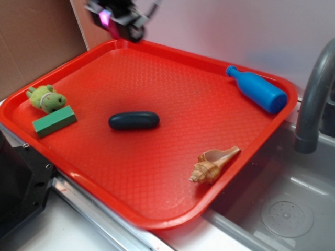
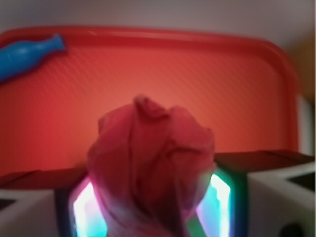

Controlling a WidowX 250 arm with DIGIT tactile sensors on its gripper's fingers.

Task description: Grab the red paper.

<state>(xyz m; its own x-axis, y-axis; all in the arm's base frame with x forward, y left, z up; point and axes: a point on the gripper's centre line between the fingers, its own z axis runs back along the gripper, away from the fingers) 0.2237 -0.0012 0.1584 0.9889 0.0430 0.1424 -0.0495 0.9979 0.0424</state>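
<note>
The red paper (image 2: pixel 153 158), a dark crimson wrinkled wad, fills the middle of the wrist view. It is squeezed between the two glowing pads (image 2: pixel 86 210), so my gripper (image 2: pixel 150 202) is shut on it. From the exterior camera my gripper (image 1: pixel 118 20) hangs high over the far left rim of the orange-red tray (image 1: pixel 157 178). There the paper itself is not discernible; only a pink glow shows at the jaws. The paper is lifted off the tray floor (image 2: pixel 207 79).
On the tray lie a blue bottle (image 1: pixel 259 90) (image 2: pixel 24 57) at the far right corner, a dark oval object (image 1: pixel 134 121) mid-tray, a seashell (image 1: pixel 214 164) near the front, and a green frog toy (image 1: pixel 46 98) beside a green block (image 1: pixel 54 121). A faucet (image 1: pixel 314 94) and sink (image 1: pixel 282 209) stand at right.
</note>
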